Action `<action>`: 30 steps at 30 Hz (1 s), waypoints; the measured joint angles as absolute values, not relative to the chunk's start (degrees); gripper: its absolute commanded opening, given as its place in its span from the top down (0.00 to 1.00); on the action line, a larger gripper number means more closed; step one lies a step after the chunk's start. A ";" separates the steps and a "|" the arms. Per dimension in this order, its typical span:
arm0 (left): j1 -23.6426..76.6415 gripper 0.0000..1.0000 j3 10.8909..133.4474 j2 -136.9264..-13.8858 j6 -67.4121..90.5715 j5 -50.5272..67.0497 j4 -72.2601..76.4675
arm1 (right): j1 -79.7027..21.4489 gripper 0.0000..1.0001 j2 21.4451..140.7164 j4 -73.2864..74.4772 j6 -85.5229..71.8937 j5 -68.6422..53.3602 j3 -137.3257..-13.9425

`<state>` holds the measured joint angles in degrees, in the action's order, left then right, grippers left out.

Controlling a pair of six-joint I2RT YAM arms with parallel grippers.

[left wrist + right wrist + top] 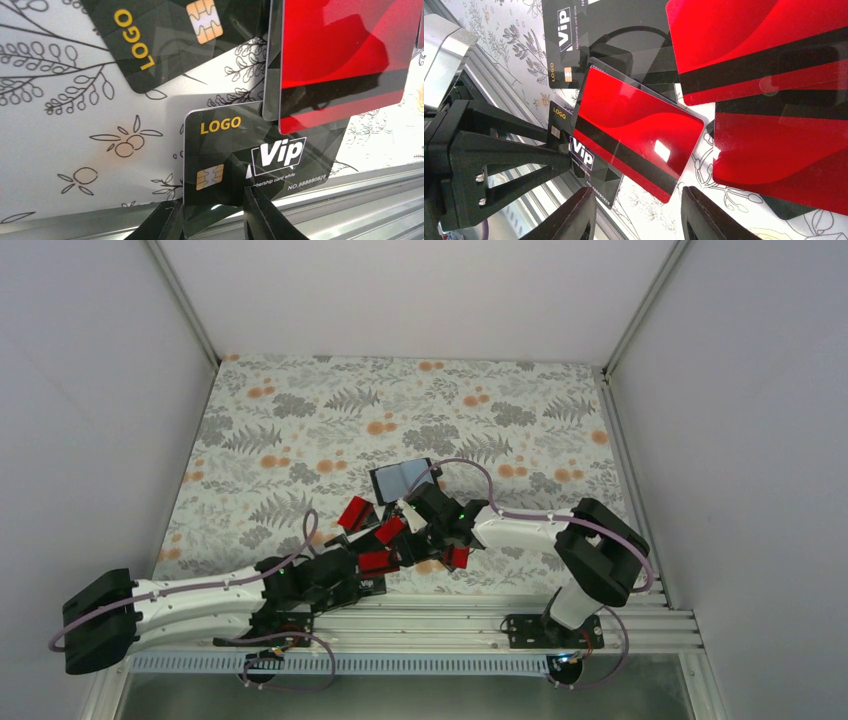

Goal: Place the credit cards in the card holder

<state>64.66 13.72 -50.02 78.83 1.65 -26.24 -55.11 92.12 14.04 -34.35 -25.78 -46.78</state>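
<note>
Thin, flat, glossy credit cards (pixel 356 512) in a loose overlapping heap on the floral table cloth (pixel 300 420), close to its near edge: some bright red with a black stripe across, others black with a yellow "LOGO", a gold chip and a white "Vip" mark. Just beyond the heap and the right arm's claw, the card holder (pixel 400 478), lying open, black at the rim and light blue-grey inside. At the front of the heap, one black Vip card (pixel 240 150), upper corner tucked under a red card (pixel 340 60), lower edge reaching in between the fingertips of the left gripper (pixel 210 200), right by the metal rail (pixel 350 200). Jaws there standing a short gap apart, one finger beside the card's left edge, the other across its face; not clamped on it yet. Right gripper (pixel 638 192) poised just above the red cards, jaws partway apart, nothing between them, holding nothing.
</note>
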 measured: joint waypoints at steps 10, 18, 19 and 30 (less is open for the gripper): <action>64.93 0.87 16.60 -51.44 77.32 1.10 -29.28 | -55.11 0.56 92.12 14.61 -34.28 -25.19 -46.78; 65.14 0.94 21.43 -53.41 76.49 -3.49 -31.59 | -55.11 0.56 91.85 15.73 -34.26 -23.31 -46.78; 65.14 0.96 22.31 -53.52 76.44 -4.36 -32.01 | -55.11 0.56 91.68 16.01 -34.26 -22.68 -46.78; 65.14 0.98 29.47 -54.92 75.72 -9.30 -38.74 | -55.05 0.54 88.79 19.03 -34.22 -17.15 -47.31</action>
